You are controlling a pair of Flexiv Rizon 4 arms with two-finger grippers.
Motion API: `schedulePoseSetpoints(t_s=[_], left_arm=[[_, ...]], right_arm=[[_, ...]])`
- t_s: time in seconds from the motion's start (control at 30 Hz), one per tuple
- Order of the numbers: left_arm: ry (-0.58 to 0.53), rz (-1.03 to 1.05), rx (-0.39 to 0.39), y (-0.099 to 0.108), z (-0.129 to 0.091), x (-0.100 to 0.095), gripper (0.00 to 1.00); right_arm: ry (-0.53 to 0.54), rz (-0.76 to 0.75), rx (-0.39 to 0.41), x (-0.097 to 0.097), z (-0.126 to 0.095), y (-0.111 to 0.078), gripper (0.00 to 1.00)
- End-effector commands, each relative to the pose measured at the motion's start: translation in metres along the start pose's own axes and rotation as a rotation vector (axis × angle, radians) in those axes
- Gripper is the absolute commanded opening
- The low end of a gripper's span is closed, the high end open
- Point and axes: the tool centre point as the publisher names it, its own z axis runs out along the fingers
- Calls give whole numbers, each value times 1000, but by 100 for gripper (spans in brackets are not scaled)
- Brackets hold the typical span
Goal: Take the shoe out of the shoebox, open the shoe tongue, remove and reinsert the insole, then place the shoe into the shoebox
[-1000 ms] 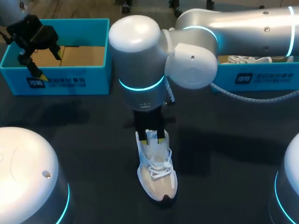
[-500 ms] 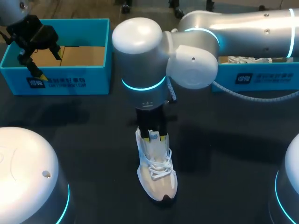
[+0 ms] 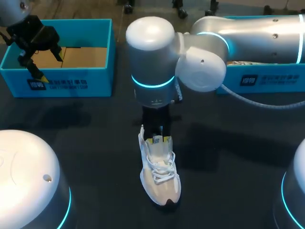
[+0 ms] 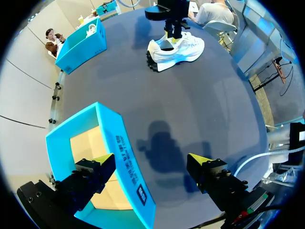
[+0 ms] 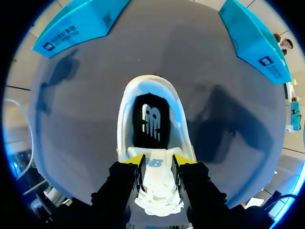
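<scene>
With the right gripper (image 5: 156, 161) pinched on the tongue (image 5: 156, 179) of the white sneaker (image 3: 160, 179) standing just below frame centre, let go of the tongue, with the black insole (image 5: 151, 121) already bare (gently, to avoid tipping so light a shoe). Leave the left gripper (image 4: 151, 161), fingers spread wide, above the blue shoebox (image 3: 71, 83) at upper left, or bring it across to steady the heel

The right arm (image 3: 257, 33) is showing smooth silver-grey casings and rounded white joint caps (image 3: 150, 31), a cyan light ring (image 3: 153, 86) glowing at each joint, small dark screws (image 3: 202, 61) dotting the shell. A pale ribbed cable (image 3: 248, 100) is trailing at four o'clock from its elbow. Black jaws are wearing yellow tips (image 5: 135, 159).
</scene>
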Motion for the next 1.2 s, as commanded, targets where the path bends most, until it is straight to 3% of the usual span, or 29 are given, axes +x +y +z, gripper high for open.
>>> schedulePoseSetpoints(t_s=[0.03,0.2,0.23,0.27,0.3,0.53,0.57,0.83,0.87,0.97,1.2], left_arm=[[1,1,-3,0,0,0,100],[1,1,-3,0,0,0,100],[1,1,-3,0,0,0,100],[1,1,-3,0,0,0,100],[1,1,-3,0,0,0,100],[1,1,-3,0,0,0,100],[1,1,-3,0,0,0,100],[1,1,-3,0,0,0,100],[1,1,-3,0,0,0,100],[1,1,-3,0,0,0,100],[1,1,-3,0,0,0,100]], right_arm=[[-21,-29,-17,-2,-26,-5,36],[-19,-262,-11,2,-54,2,41],[-3,-344,-6,3,-57,4,49],[-10,-392,-17,3,-60,6,80],[-3,-474,-20,3,-64,7,100],[47,-1151,-46,8,-75,11,100],[85,-1174,-31,8,-77,12,100],[85,-1174,-31,8,-77,12,100],[28,-1239,13,15,-71,19,100],[-53,-1380,45,21,-65,33,100],[-162,-1635,-17,26,-56,44,100]])
